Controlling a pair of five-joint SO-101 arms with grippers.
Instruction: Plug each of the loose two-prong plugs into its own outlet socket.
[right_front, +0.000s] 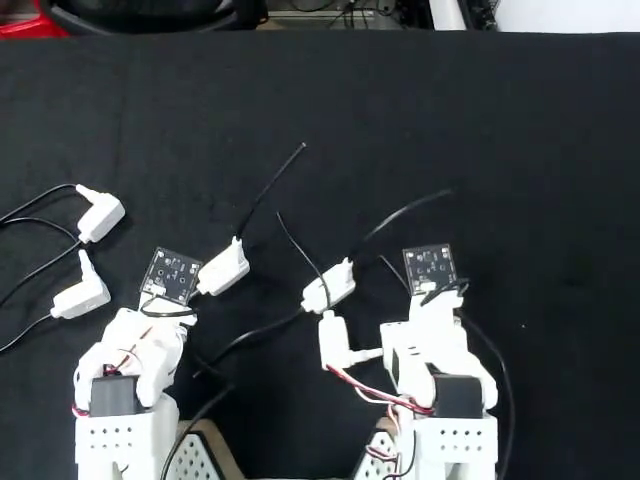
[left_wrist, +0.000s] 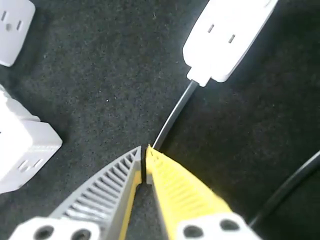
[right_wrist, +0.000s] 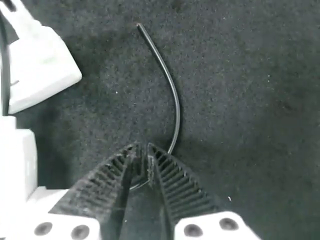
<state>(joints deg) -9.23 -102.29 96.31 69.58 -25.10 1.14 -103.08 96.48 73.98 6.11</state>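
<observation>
LEFT GRIPPER (left_wrist: 144, 150): grey and yellow fingers together, tips just beside the black cord (left_wrist: 172, 117) of a white plastic two-slot socket block (left_wrist: 225, 37) | RIGHT GRIPPER (right_wrist: 142, 147): black fingers together, above a thin curved black wire (right_wrist: 176, 100); white plastic connector block (right_wrist: 42, 62) near | SURFACE: black cloth table (right_front: 500, 150)

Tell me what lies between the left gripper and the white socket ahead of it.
The socket's black cable, on black cloth, seen in the left wrist view.
</observation>
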